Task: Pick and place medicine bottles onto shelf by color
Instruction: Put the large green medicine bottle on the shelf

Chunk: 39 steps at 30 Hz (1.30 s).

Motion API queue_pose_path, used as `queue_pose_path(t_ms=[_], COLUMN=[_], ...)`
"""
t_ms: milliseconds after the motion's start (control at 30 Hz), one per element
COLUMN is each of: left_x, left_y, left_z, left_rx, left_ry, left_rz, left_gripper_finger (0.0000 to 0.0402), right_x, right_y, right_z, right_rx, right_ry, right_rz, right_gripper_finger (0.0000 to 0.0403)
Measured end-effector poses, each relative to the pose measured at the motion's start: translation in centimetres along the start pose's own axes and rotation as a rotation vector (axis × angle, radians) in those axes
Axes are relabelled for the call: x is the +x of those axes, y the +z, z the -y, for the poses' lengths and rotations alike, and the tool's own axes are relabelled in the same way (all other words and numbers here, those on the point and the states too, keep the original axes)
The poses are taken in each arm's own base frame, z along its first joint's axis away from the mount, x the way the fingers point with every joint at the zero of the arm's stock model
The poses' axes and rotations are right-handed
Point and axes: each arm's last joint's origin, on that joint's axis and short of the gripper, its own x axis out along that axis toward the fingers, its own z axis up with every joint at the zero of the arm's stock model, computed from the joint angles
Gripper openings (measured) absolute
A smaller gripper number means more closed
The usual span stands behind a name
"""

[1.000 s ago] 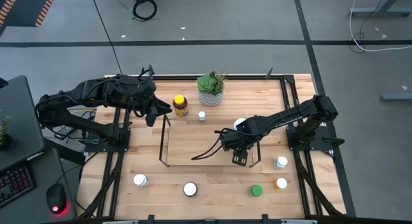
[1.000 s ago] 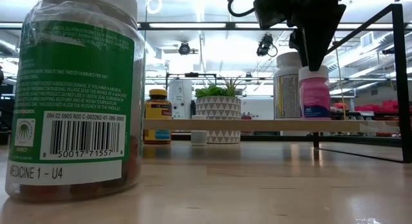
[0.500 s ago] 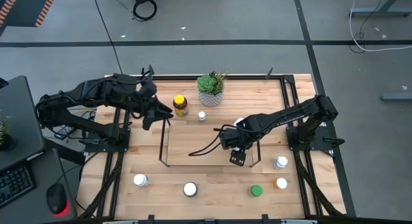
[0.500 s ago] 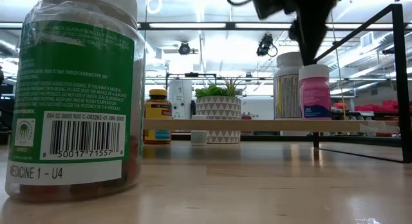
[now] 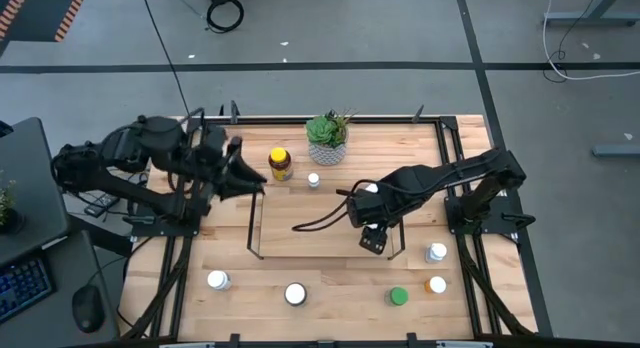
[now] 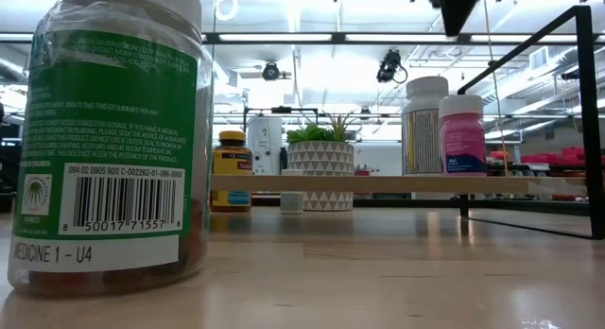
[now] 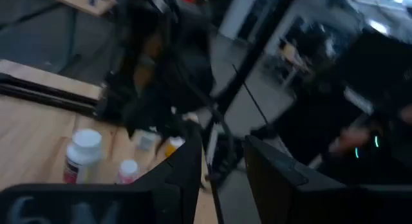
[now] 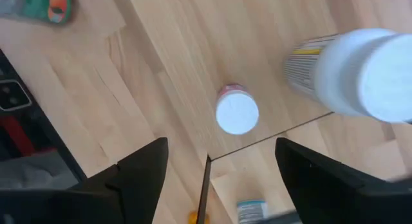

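Observation:
The wire shelf [image 5: 300, 250] stands mid-table. A white bottle [image 5: 371, 191] and a pinkish bottle [image 6: 462, 132] stand upright on its wooden floor [image 6: 359, 182] at its right end. My right gripper [image 5: 374, 238] is open and empty, above the pinkish bottle [image 8: 237, 113], fingers pointing down. My left gripper [image 5: 242, 174] is open and empty beside the shelf's left end. An amber yellow-capped bottle [image 5: 281, 164] and a small white one [image 5: 313, 179] stand behind the shelf. White bottles [image 5: 218, 280] [image 5: 295, 293] [image 5: 436, 252], a green-capped one [image 5: 399, 296] and a white-capped orange one [image 5: 436, 285] stand near the front edge.
A potted green plant [image 5: 328, 138] stands at the table's far edge, right of the amber bottle. The shelf's upright wire end loops [image 5: 256, 218] rise at both ends. The black table frame [image 5: 450, 158] runs along the sides.
My right gripper has gone straight up from the pinkish bottle's cap, which stays upright on the shelf beside the white bottle. My left arm has risen a little.

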Motion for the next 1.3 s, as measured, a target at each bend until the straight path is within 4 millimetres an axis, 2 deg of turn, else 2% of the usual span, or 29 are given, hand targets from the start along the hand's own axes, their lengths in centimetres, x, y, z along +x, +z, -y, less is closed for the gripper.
queue_pose_path(t_ms=[167, 333, 567, 733, 833, 1033, 1167, 1300], left_x=[0.3, 1.5, 6.0, 9.2, 10.5, 11.7, 12.5, 13.3], left_y=[-1.6, -3.6, -6.5, -8.9, -10.2, -11.4, -12.4, -13.9], left_z=[1.0, 1.4, 1.5, 1.4, 1.2, 1.0, 1.4, 2.5], left_rx=[0.009, 0.028, 0.147, 0.212, 0.204, 0.157, 0.16, 0.224], left_ry=[-0.03, 0.017, 0.057, -0.001, -0.019, -0.042, -0.052, -0.057], left_rz=[-0.133, -0.283, -0.441, -0.587, -0.661, -0.737, -0.77, -0.793], left_gripper_finger=[0.0112, 0.0104, 0.009, 0.0094, 0.0122, 0.0217, 0.0274, 0.0304], right_x=[-2.3, -4.1, -5.5, -6.5, -7.1, -8.0, -8.3, -8.4], right_y=[-0.3, -0.6, -0.9, -1.5, -1.8, -2.4, -2.6, -2.6], right_z=[-0.4, -0.4, -0.3, 0.1, 0.4, 1.0, 1.2, 1.2], right_rx=[0.059, 0.122, 0.184, 0.228, 0.251, 0.277, 0.277, 0.262], right_ry=[-0.017, -0.047, -0.06, -0.021, -0.004, 0.021, 0.029, 0.027], right_rz=[0.083, 0.165, 0.241, 0.25, 0.261, 0.284, 0.29, 0.291], right_gripper_finger=[0.0295, 0.0296, 0.0296, 0.0296, 0.0296, 0.0296, 0.0296, 0.0296])
